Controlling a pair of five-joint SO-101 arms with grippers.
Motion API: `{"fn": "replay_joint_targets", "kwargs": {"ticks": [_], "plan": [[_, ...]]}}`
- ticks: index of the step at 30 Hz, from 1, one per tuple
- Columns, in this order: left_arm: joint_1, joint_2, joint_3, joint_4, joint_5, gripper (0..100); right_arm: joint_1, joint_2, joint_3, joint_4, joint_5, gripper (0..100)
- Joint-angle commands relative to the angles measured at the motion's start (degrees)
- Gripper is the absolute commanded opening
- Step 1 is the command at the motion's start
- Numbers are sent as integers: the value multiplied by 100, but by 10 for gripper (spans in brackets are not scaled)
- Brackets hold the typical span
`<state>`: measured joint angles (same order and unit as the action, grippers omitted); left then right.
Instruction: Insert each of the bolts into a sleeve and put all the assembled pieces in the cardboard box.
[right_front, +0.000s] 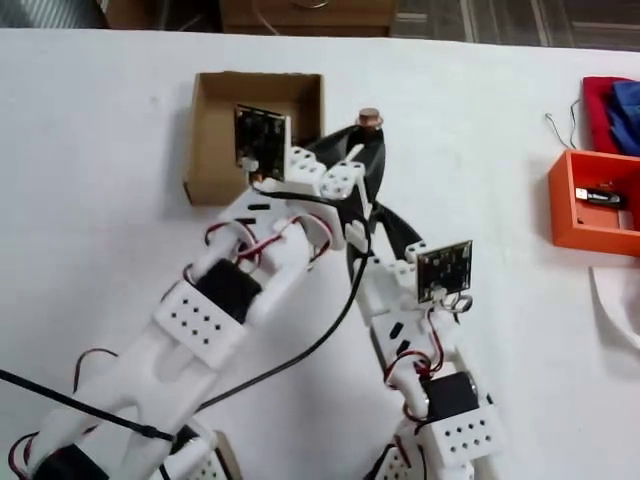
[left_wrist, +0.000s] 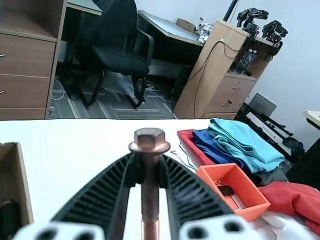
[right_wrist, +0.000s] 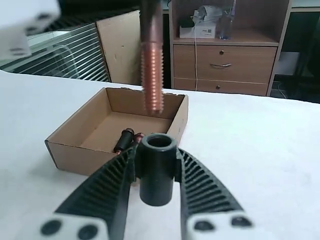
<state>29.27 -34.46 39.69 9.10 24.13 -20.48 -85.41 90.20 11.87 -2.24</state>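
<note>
I see a copper-coloured bolt (left_wrist: 149, 200), its thread the same copper, between the black ribbed fingers of the left gripper (left_wrist: 146, 160). The right gripper (right_wrist: 156, 152) shows the same black ribbing around a matte black sleeve (right_wrist: 157, 175). The cardboard box (right_wrist: 70, 150) is plain brown, and the pieces (right_wrist: 122, 142) in it are dark with coppery ends. The tabletop (right_front: 100, 120) is white. By its right edge I see an orange tray (right_front: 562, 205), a blue cloth (left_wrist: 240, 142) and a red cloth (left_wrist: 292, 195).
</note>
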Motion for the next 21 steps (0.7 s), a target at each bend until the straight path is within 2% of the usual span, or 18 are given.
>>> {"fn": "replay_joint_targets", "kwargs": {"ticks": [1, 5, 13, 21], "plan": [[70, -26, -22, -158, -18, 24, -31, -101, -35, -180, -26, 21], [70, -26, -4, -123, -35, 24, -40, -101, -35, -180, -26, 21], [70, -18, -4, -123, -712, 24, -31, -101, -35, -180, -18, 21], [79, 545, -57, -431, -668, 24, -22, -101, -35, -180, 105, 21]]}}
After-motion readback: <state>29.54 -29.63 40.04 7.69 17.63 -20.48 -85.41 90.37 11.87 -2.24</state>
